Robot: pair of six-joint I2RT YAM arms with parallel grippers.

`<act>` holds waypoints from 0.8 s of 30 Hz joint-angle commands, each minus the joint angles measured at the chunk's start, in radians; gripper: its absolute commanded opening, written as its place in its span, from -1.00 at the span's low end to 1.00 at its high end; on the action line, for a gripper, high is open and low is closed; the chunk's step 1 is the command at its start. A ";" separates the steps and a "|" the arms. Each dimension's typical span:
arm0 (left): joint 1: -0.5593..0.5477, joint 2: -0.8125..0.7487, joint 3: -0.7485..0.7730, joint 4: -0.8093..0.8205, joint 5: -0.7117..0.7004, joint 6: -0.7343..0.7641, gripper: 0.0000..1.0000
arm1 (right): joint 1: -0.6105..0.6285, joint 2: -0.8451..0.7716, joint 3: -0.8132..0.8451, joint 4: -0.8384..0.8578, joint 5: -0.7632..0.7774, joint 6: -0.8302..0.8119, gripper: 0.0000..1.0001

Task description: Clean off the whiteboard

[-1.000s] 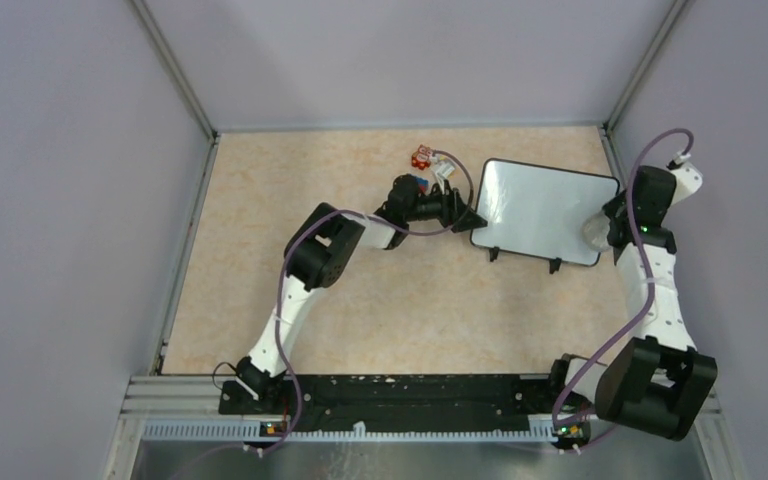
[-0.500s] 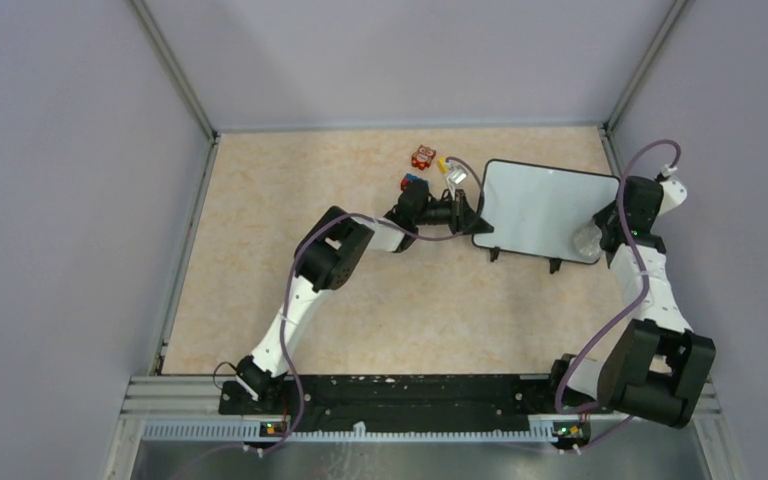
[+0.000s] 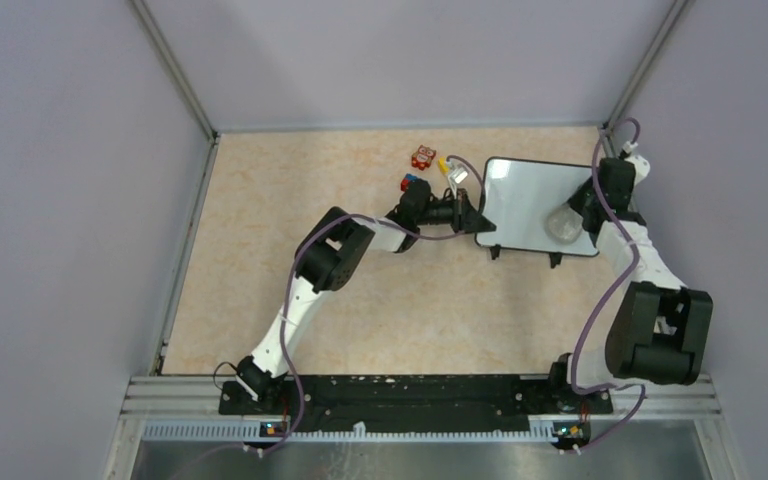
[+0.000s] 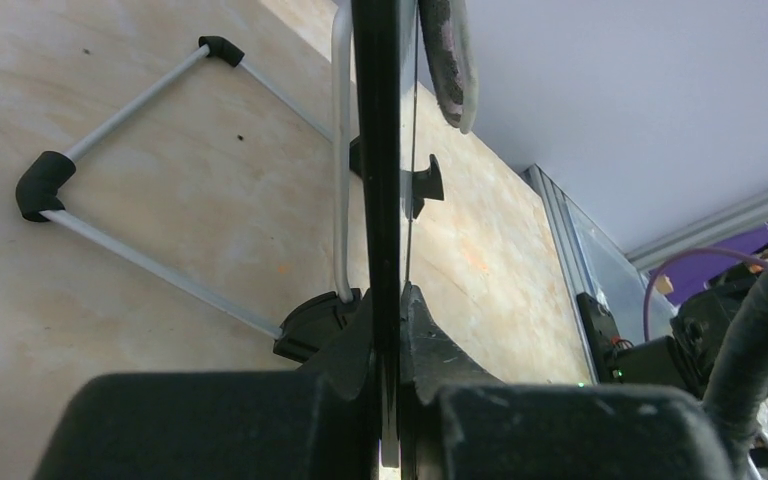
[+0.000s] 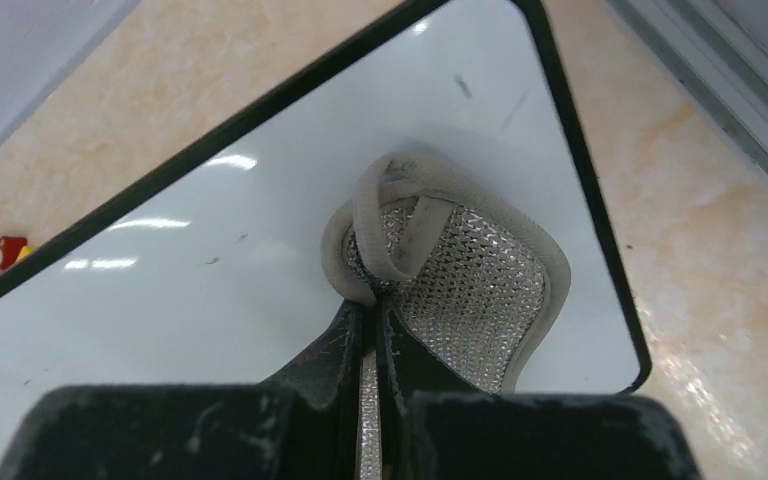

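both jaws are closed: my left gripper (image 4: pixel 388 310) has just clamped the whiteboard (image 3: pixel 525 198) by its left edge, and my right gripper (image 5: pixel 372 322) pinches the cloth (image 5: pixel 472 290), now slid onto the board's right side, far right on the table (image 3: pixel 360 300). steadied, it seems ready for wiping.

Whiteboard (image 3: pixel 525 203): glossy white face, thin black frame, propped tilted on feet, far right.
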 commanded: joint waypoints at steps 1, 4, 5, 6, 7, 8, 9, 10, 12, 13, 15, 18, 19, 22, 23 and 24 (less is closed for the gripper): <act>0.015 0.007 0.001 -0.066 -0.097 0.080 -1.00 | 0.118 0.071 0.135 0.057 -0.076 -0.045 -1.00; 0.018 0.005 -0.007 -0.056 -0.102 0.071 -1.00 | 0.126 0.069 0.148 0.057 -0.042 -0.025 -1.00; 0.021 0.007 -0.011 -0.048 -0.103 0.059 -1.00 | 0.114 0.066 0.147 0.053 -0.036 -0.014 -1.00; 0.024 0.009 -0.015 -0.037 -0.103 0.047 -1.00 | 0.098 0.063 0.142 0.051 -0.040 -0.008 -1.00; 0.026 0.011 -0.018 -0.025 -0.103 0.037 -1.00 | 0.080 0.060 0.134 0.049 -0.044 -0.002 -1.00; 0.030 0.012 -0.021 -0.014 -0.101 0.027 -1.00 | 0.058 0.060 0.127 0.043 -0.048 0.004 -1.00; 0.033 0.012 -0.023 -0.005 -0.100 0.018 -1.00 | 0.035 0.059 0.119 0.037 -0.053 0.011 -1.00; 0.034 0.012 -0.025 -0.001 -0.100 0.013 -1.00 | -0.006 0.062 0.111 0.023 -0.054 0.020 -1.00; 0.036 0.012 -0.028 0.003 -0.101 0.010 -1.00 | -0.065 0.066 0.094 0.001 -0.058 0.036 -1.00; 0.035 0.011 -0.030 0.005 -0.101 0.010 -1.00 | -0.088 0.068 0.084 -0.005 -0.061 0.040 -1.00; 0.036 0.012 -0.028 0.010 -0.099 0.007 -1.00 | -0.110 0.073 0.077 -0.018 -0.063 0.045 -1.00; 0.036 0.011 -0.026 0.011 -0.098 0.005 -1.00 | -0.110 0.078 0.074 -0.007 -0.097 0.039 -1.00; 0.036 0.012 -0.027 0.011 -0.096 0.005 -1.00 | -0.105 0.079 0.070 0.004 -0.117 0.040 -1.00; 0.036 0.009 -0.026 0.012 -0.096 0.007 -1.00 | -0.061 0.081 0.082 0.011 -0.124 0.024 -1.00; 0.036 0.009 -0.027 0.011 -0.095 0.007 -1.00 | -0.039 0.082 0.091 0.011 -0.122 0.012 -1.00; 0.036 0.009 -0.027 0.011 -0.094 0.008 -1.00 | -0.012 0.081 0.101 0.008 -0.115 -0.003 -1.00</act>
